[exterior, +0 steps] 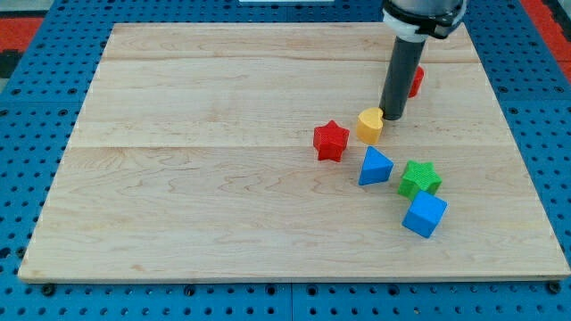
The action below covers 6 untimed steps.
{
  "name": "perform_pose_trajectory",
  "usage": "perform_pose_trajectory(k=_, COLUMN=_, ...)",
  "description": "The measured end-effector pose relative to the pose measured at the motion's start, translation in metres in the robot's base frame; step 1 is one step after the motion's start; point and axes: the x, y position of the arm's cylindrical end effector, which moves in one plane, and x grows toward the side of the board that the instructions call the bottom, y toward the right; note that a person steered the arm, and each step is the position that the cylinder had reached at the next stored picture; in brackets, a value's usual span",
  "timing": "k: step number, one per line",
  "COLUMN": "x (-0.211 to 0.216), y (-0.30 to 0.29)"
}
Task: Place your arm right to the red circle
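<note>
The red circle (416,81) lies near the view's top right and is mostly hidden behind my dark rod. My tip (393,117) rests on the board just below and left of the red circle, touching or nearly touching the right side of the yellow heart (369,125). A red star (331,140) lies to the left of the yellow heart. A blue triangle (375,167) lies below the heart.
A green star (419,179) and a blue cube (424,215) lie at the lower right. The wooden board (178,178) sits on a blue pegboard; its right edge runs well clear of the blocks.
</note>
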Motion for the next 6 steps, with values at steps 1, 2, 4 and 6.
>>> perform_pose_trajectory(k=1, x=0.007, y=0.031)
perform_pose_trajectory(k=2, x=0.008, y=0.004)
perform_pose_trajectory(k=4, x=0.004, y=-0.012)
perform_pose_trajectory(k=6, x=-0.019, y=-0.012)
